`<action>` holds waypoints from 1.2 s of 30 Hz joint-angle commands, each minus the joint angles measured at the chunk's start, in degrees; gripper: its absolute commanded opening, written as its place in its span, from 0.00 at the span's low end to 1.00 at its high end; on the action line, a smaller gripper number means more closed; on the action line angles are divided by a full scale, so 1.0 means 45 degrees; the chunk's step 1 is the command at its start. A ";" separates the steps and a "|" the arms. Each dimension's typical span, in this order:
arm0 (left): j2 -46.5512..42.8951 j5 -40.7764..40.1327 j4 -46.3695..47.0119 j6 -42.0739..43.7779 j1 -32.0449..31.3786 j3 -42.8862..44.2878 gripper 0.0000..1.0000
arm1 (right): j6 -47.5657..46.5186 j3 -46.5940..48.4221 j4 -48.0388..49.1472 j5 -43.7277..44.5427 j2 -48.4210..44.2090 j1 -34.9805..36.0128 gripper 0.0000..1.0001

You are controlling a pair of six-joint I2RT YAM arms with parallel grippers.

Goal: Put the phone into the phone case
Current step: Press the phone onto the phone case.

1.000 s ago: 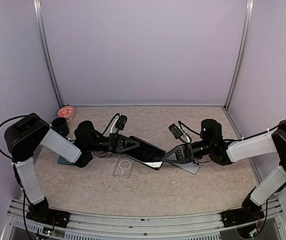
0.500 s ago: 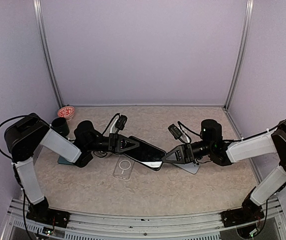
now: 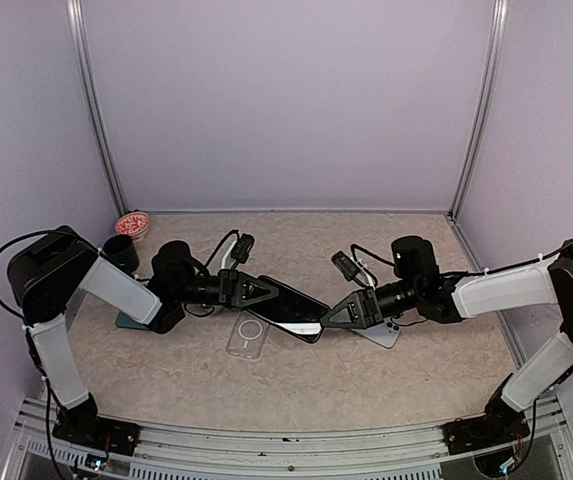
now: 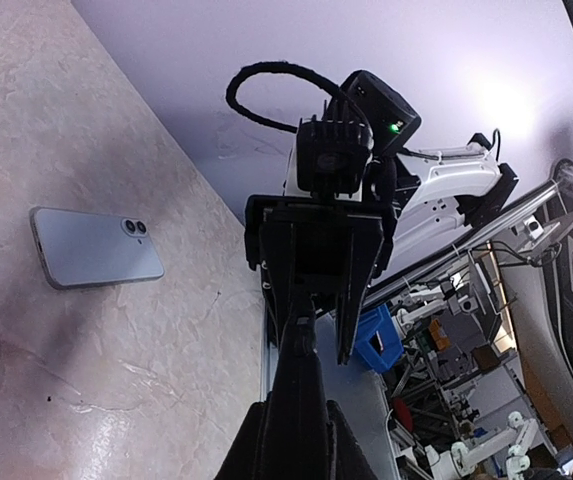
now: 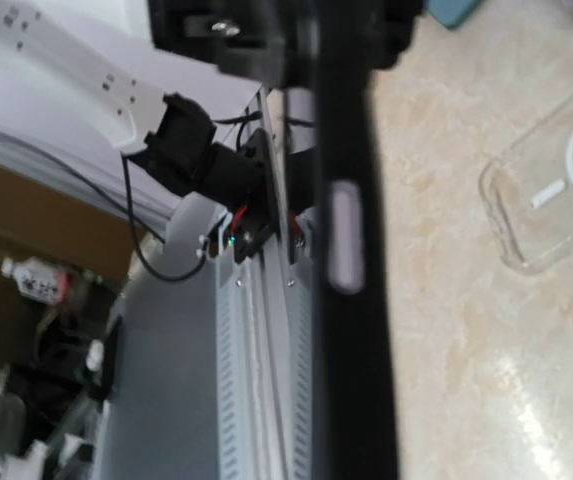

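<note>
Now my left gripper [image 3: 266, 293] is pinched tight on one end of the dark phone [image 3: 294, 308], holding it lifted off the surface [image 3: 296, 395] with its length running toward my other arm. My right gripper [image 3: 334, 315] sits at the phone's far end, and the left wrist view shows a finger on either side of the phone's edge. Whether it presses on the phone or stands slightly apart, I cannot tell. The clear case [image 3: 249, 336] lies flat on the surface just below the held phone. A pale blue phone [image 3: 384, 335] lies face down beneath my right arm.
</note>
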 commanded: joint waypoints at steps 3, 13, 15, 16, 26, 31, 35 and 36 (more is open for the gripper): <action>-0.0058 -0.0492 -0.0624 0.0171 0.0135 -0.0177 0.00 | -0.1168 0.0802 -0.0313 -0.0332 -0.0814 0.0070 0.45; -0.0183 -0.0117 -0.0590 0.0476 -0.0073 -0.0179 0.00 | -0.0854 0.1000 -0.0312 -0.0263 -0.0138 -0.0100 0.46; -0.0233 -0.0065 -0.0569 0.0510 -0.0134 -0.0179 0.00 | -0.0846 0.1121 -0.0699 -0.0021 -0.0026 -0.0335 0.47; -0.0304 -0.0055 -0.0537 0.0530 -0.0155 -0.0179 0.00 | -0.0848 0.1139 -0.0812 0.0087 0.0010 -0.0452 0.48; -0.0504 -0.0063 -0.0186 0.0313 -0.0248 -0.0178 0.00 | -0.2080 0.1494 -0.2721 0.0641 -0.0122 -0.0867 0.62; -0.0269 0.0318 -0.0302 0.0370 -0.0508 0.0084 0.00 | -0.2215 0.1613 -0.2710 0.0176 0.0218 -0.0859 0.63; -0.0148 0.0462 -0.1076 0.0875 -0.0744 0.0382 0.00 | -0.2223 0.1658 -0.2544 -0.0190 0.0407 -0.0749 0.64; -0.0161 0.0463 -0.1250 0.1008 -0.0802 0.0433 0.00 | -0.2250 0.1665 -0.2546 -0.0291 0.0440 -0.0677 0.63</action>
